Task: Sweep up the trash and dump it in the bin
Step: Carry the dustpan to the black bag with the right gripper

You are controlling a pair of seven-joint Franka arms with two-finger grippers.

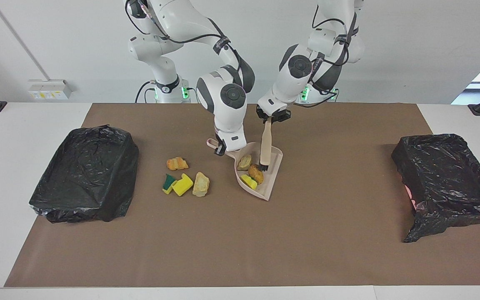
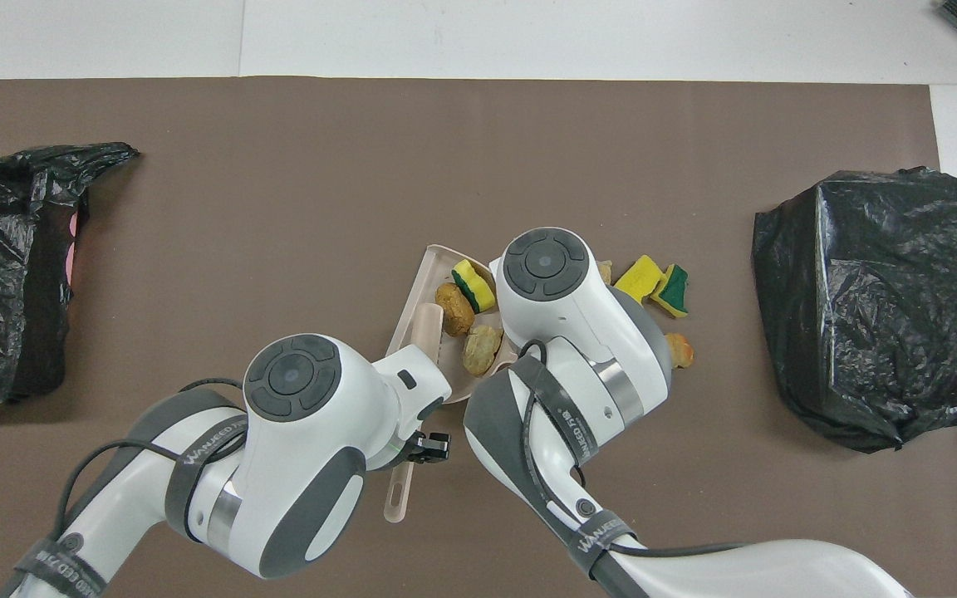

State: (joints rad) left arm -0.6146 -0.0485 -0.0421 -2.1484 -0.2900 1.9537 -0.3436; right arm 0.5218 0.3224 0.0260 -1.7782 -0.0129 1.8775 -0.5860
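A beige dustpan (image 1: 271, 182) lies mid-mat, also in the overhead view (image 2: 422, 278). It holds three pieces of trash: a beige scrap (image 1: 244, 161), an orange-brown scrap (image 1: 257, 173) and a yellow scrap (image 1: 248, 181). My right gripper (image 1: 222, 150) is shut on the dustpan's handle (image 1: 212, 143). My left gripper (image 1: 270, 118) is shut on a beige brush (image 1: 265, 146), whose bristles rest in the pan beside the scraps. More trash lies on the mat beside the pan, toward the right arm's end: an orange scrap (image 1: 177, 163), a green-backed one (image 1: 168, 183), a yellow one (image 1: 183, 184) and a beige one (image 1: 201, 184).
A bin lined with a black bag (image 1: 86, 175) stands at the right arm's end of the brown mat. A second one (image 1: 444, 179) stands at the left arm's end. Both arms crowd the mat's middle in the overhead view.
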